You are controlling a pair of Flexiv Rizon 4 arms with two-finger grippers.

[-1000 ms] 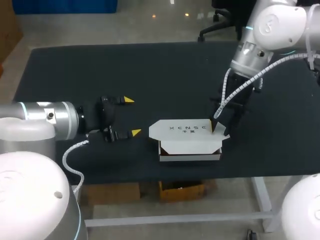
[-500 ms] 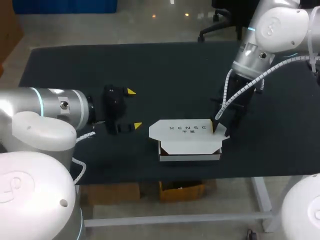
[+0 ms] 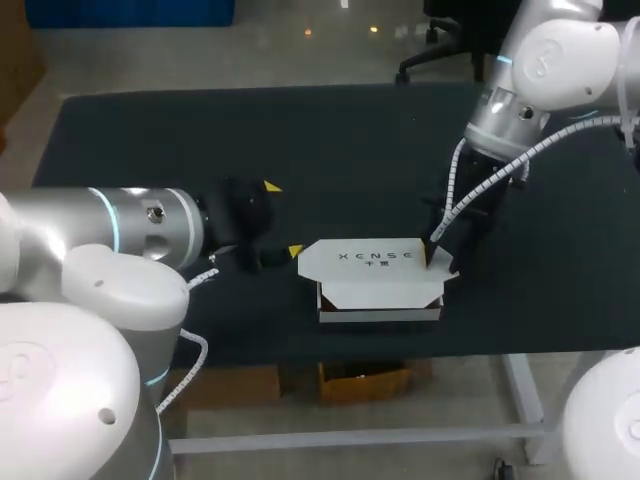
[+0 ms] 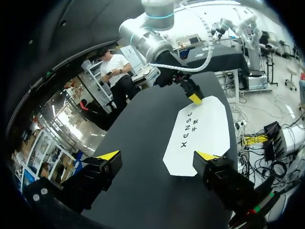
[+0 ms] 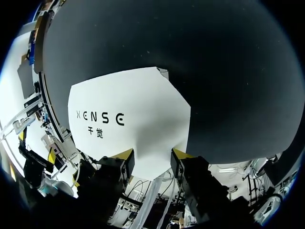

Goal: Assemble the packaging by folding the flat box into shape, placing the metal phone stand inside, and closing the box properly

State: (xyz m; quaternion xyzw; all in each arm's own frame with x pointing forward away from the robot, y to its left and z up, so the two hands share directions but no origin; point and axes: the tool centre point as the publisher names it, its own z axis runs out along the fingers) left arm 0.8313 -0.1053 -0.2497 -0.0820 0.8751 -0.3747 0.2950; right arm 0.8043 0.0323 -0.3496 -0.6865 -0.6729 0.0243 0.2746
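Note:
The white box (image 3: 378,290) stands near the table's front edge, its printed lid (image 3: 365,256) lying flat over the top. My left gripper (image 3: 283,218) is open just left of the box; in its own view the lid (image 4: 198,133) lies ahead of its fingers (image 4: 157,156). My right gripper (image 3: 438,256) sits at the box's right end, with one yellow tip (image 4: 195,98) on the lid's right edge. In the right wrist view the lid's edge (image 5: 128,119) runs between the half-open fingers (image 5: 152,153), with no clear pinch. No metal phone stand shows in any view.
The black table (image 3: 330,150) stretches bare behind the box and to both sides. The box sits close to the front edge (image 3: 400,345).
My left arm has swung right, bringing its open gripper a little closer to the box's left end. The right gripper and the box have stayed put.

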